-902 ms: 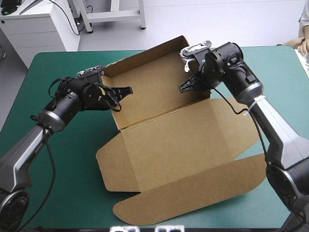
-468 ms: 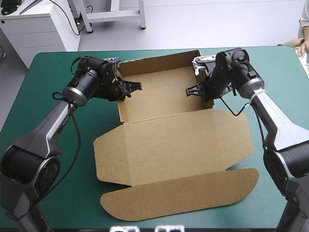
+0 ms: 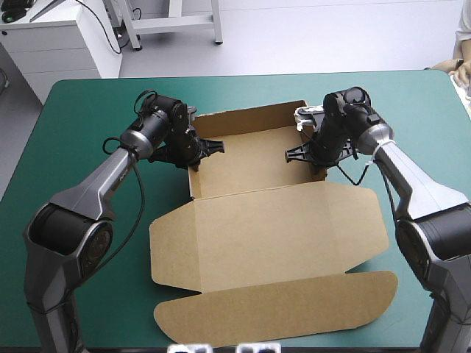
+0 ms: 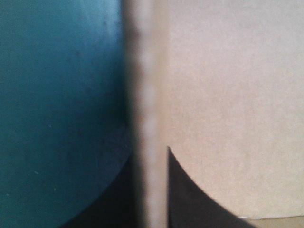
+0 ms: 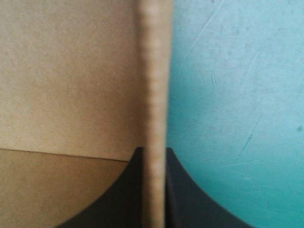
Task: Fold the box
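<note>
While both side walls are pinched, this looks like the step of setting the box down straight. The left claw (image 3: 208, 151) is clamped on the left wall of the box (image 3: 257, 220) and the right claw (image 3: 294, 153) on the right wall, board sandwiched in each. Box sits mid-counter (image 3: 88, 103), tray toward the far edge, lid flat toward the near edge. Next I'd guess letting go gently so the walls don't flop, then tucking. Earlier the box sat skewed; now it's squared to the counter's edges.
</note>
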Controlling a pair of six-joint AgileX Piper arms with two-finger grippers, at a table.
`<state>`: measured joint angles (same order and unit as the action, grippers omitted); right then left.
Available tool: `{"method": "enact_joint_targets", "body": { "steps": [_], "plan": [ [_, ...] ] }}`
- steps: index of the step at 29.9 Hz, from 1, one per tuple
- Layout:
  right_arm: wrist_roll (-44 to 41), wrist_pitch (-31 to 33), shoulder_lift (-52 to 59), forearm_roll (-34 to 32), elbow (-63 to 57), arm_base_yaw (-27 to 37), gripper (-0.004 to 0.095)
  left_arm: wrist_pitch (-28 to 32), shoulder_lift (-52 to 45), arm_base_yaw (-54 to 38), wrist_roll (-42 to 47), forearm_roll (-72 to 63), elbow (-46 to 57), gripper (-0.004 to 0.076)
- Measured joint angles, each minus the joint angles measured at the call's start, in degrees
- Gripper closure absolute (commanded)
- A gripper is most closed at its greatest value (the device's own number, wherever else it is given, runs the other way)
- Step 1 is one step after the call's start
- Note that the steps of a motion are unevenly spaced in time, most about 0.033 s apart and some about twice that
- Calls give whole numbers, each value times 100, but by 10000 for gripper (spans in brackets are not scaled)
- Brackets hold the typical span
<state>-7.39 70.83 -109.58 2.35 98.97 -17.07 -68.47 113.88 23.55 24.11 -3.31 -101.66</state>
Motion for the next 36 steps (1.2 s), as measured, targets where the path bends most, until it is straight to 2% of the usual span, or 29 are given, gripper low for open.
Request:
{"method": "enact_joint_targets", "body": {
  "steps": [7, 36],
  "plan": [
    [-20, -30, -174, 186, 0, 126, 922, 39, 51, 11, -14, 48, 0, 732],
    [26, -37, -323, 208, 5, 153, 922, 76, 168, 35, -14, 117, -56, 732]
  ]
}}
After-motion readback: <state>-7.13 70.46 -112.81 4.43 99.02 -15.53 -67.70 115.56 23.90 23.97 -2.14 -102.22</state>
